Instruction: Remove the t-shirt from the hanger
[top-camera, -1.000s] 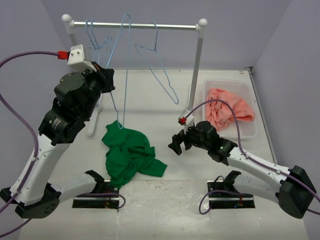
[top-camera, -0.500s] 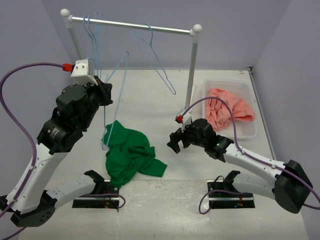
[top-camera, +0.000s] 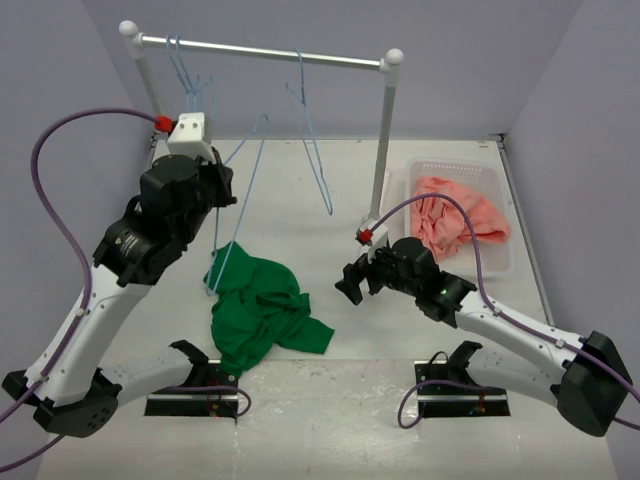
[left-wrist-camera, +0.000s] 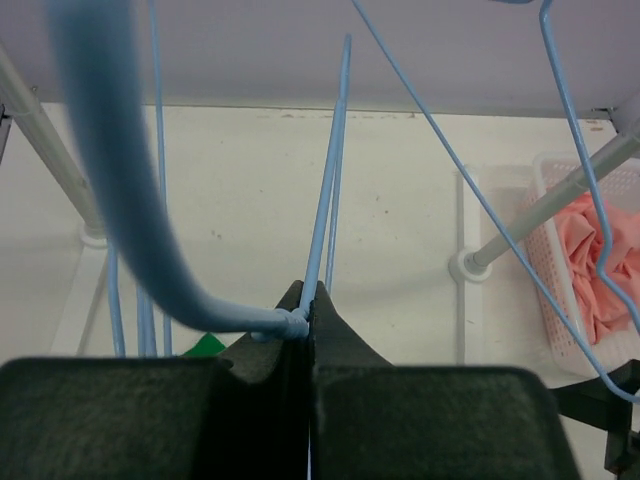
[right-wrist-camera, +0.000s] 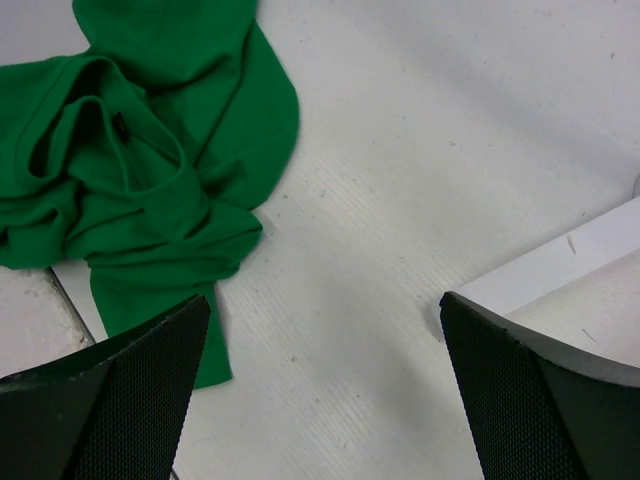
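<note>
You have the t-shirt (top-camera: 255, 300) heaped on the surface (top-camera: 290, 232). Your left tool (left-wrist-camera: 308, 302) pinches the hanger (left-wrist-camera: 326, 180), whose low corner at the shirt's 10 o'clock may be caught. Your right tool (right-wrist-camera: 322, 300) hangs apart, empty.

My left arm (top-camera: 120, 250) stands tall, elbow bent, wrist raised and tipped forward, and my left gripper (left-wrist-camera: 308, 312) has its fingers pinched tight together on the hanger (left-wrist-camera: 322, 200) wire. My right arm (top-camera: 500, 320) reaches low and forward, and my right gripper (right-wrist-camera: 322, 305) points left and slightly down with its fingers spread wide, gripping nothing.
</note>
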